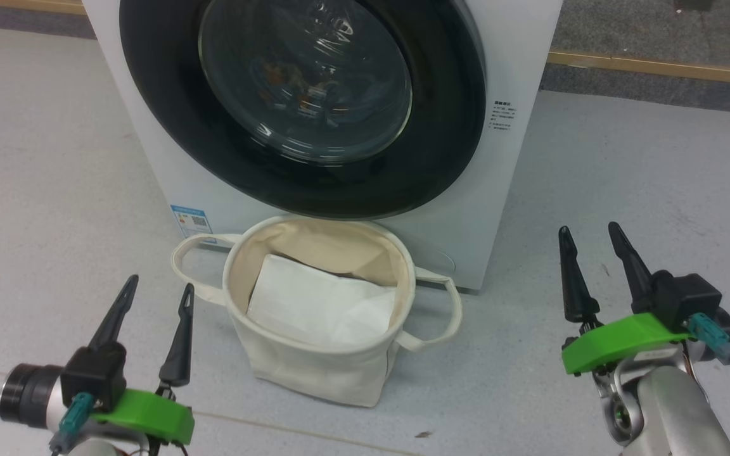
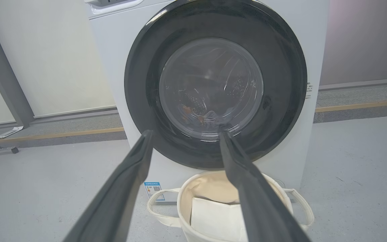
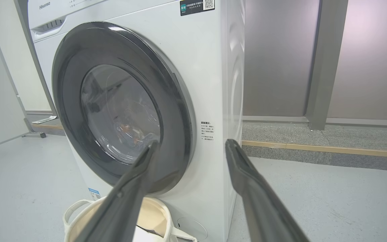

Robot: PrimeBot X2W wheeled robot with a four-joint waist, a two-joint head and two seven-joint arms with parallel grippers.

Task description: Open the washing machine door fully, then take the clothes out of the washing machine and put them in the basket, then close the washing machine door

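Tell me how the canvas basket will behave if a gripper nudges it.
The basket probably slides or tips easily: it looks light, holding one white folded sheet. Its fabric wall likely dents rather than resists. The looped handle seems floppy.

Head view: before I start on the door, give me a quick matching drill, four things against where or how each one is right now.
Things
1. washing machine door
2. basket
3. white folded sheet
4. left gripper

States and places
A. lying inside the basket
B. shut against the washing machine
C. open and holding nothing, at the lower left
D. standing on the floor just in front of the washing machine

Pairs: 1-B, 2-D, 3-A, 4-C
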